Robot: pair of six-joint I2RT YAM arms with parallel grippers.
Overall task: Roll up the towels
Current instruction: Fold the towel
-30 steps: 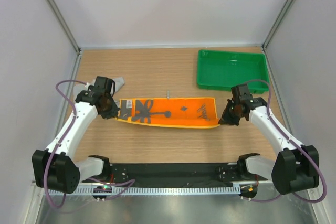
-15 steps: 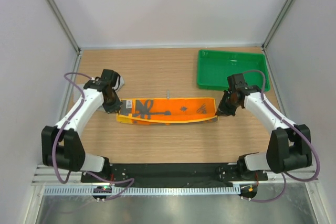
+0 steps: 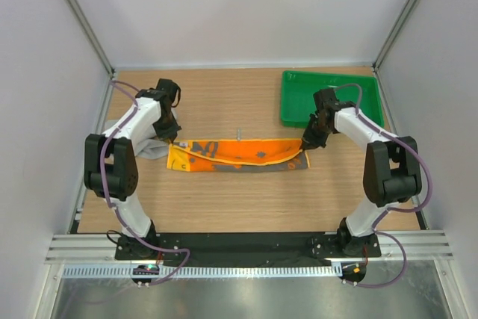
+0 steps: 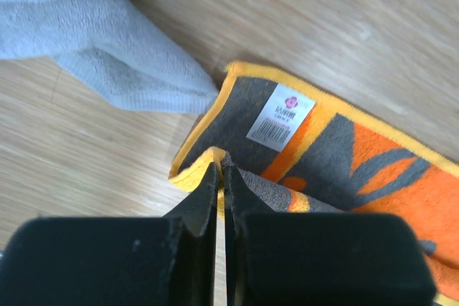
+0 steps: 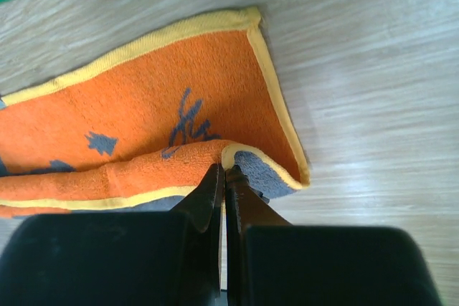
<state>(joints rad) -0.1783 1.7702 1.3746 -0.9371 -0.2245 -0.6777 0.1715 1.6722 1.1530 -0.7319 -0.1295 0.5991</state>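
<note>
Right at the tips of the left gripper (image 4: 221, 177) and the right gripper (image 5: 224, 177), each pinching a corner hem, the orange towel (image 3: 239, 156) lies stretched between them, likely being folded lengthwise into a narrow strip for rolling. Both arms reach far out, wrists angled down. Beyond the left gripper, the grey towel (image 4: 107, 41) lies bunched on the tabletop (image 3: 246, 199)

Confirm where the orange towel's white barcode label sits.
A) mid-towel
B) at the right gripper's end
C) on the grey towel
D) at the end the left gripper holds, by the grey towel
D: the left wrist view shows the label on the orange towel corner just past the left gripper, beside the grey towel.
</note>
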